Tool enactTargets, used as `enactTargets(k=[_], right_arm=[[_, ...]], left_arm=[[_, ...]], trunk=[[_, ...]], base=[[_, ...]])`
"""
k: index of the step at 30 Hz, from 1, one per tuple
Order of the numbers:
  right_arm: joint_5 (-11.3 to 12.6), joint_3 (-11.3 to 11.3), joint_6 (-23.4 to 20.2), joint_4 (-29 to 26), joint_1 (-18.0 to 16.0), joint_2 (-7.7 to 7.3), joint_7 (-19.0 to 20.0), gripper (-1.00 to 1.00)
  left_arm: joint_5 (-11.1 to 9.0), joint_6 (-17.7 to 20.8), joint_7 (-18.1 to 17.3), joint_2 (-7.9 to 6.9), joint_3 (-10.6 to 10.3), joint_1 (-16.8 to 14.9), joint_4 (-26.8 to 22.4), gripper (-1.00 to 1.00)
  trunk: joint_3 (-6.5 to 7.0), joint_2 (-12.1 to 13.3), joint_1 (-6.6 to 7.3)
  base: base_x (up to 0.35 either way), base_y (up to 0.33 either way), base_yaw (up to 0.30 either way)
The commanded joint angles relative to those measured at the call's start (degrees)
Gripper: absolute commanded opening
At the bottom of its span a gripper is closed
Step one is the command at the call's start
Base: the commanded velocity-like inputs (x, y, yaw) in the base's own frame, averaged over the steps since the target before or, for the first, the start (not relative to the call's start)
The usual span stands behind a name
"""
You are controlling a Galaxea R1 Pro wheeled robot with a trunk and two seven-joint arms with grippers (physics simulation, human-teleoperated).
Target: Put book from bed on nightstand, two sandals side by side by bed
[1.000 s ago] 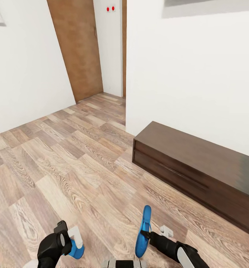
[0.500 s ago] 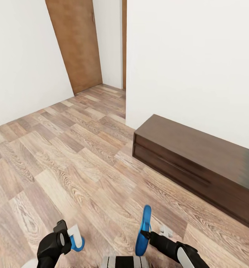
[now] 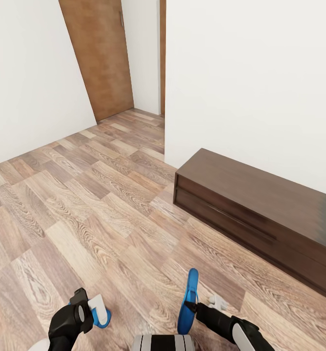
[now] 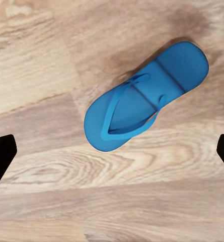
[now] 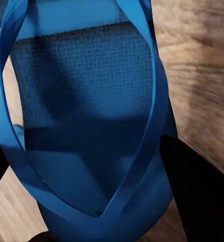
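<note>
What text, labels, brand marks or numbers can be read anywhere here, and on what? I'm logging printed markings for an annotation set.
None: no readable text in these pictures.
Bright blue flip-flop sandal on the wood-plank floor: plain, no mark.
Second blue sandal held in the right gripper: sole shows only a woven texture.
Long low dark brown cabinet, brown door, white walls: unmarked.

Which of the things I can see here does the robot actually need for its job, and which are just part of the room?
Needed for the job:
- blue sandal gripped by the right gripper
- second blue sandal lying on the floor beneath the open left gripper

Just part of the room:
- long dark cabinet against the wall
- brown door
- wood-plank floor
</note>
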State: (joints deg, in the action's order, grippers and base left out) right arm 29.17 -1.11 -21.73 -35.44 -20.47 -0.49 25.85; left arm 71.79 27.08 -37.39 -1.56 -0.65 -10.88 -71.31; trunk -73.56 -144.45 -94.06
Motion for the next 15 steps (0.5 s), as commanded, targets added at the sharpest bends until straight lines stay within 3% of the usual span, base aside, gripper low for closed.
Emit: enactTargets(k=[1, 6, 8, 10, 15], right_arm=[[0.6, -0.1, -0.4, -0.1, 0.0, -0.06, -0.1, -1.0], [1.1, 0.5, -0.7, -0.6, 0.0, -0.45, 0.1, -1.0], [2.1, 0.9, -0.9, -0.8, 0.0, -1.38, 0.1, -1.0], [3.4, 1.2, -1.0, -0.8, 0.0, -2.84, 0.1, -1.0], [9.9, 1.4, -1.2, -0.9, 0.0, -8.06, 0.7, -1.0]], left_arm=[[0.4, 0.2, -0.4, -0.02, -0.1, 0.0, -0.1, 1.0], [0.4, 0.2, -0.4, -0.02, -0.1, 0.0, -0.1, 1.0], [0.3, 0.2, -0.4, -0.02, -0.1, 0.0, -0.1, 1.0], [0.3, 0.2, -0.4, -0.02, -0.1, 0.0, -0.1, 1.0], [0.3, 0.2, -0.4, -0.02, 0.0, 0.0, -0.1, 1.0]], trunk=[[-0.04, 0.0, 0.01], [-0.04, 0.0, 0.01], [-0.04, 0.0, 0.01], [-0.04, 0.0, 0.01], [-0.04, 0.0, 0.01]], base=[[0.0, 0.0, 0.0], [0.0, 0.0, 0.0], [0.0, 0.0, 0.0], [0.0, 0.0, 0.0], [0.0, 0.0, 0.0]])
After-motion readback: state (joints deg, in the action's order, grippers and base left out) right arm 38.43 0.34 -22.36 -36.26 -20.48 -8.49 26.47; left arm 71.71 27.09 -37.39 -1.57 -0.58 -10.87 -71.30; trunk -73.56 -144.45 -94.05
